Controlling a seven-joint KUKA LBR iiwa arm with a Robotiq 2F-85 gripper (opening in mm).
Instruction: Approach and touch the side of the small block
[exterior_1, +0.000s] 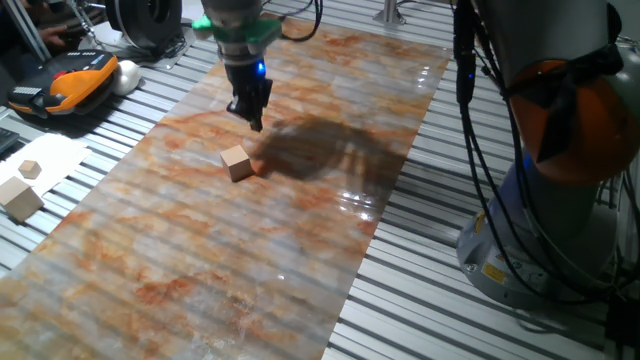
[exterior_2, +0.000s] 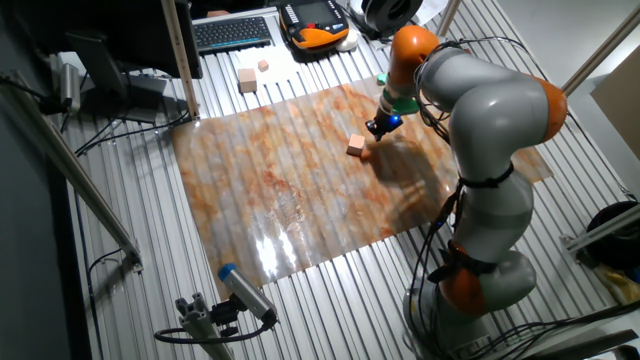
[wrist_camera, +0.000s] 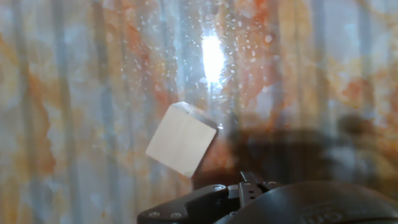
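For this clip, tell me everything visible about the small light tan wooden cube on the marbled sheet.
The small light tan wooden cube has plain, unmarked faces and sharp edges and looks like bare wood. It sits flat and alone on the glossy orange-and-grey marbled sheet, turned at an angle to the sheet's stripes in the hand view. Nothing touches it except the sheet; the dark two-finger gripper hangs nearby, apart from it, its shadow falling beside the cube.

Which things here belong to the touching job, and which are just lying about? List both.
Job:
small block on the marbled sheet
gripper, above and apart from it

Lying about:
larger wooden block
tiny cube on white paper
orange-and-black device
keyboard
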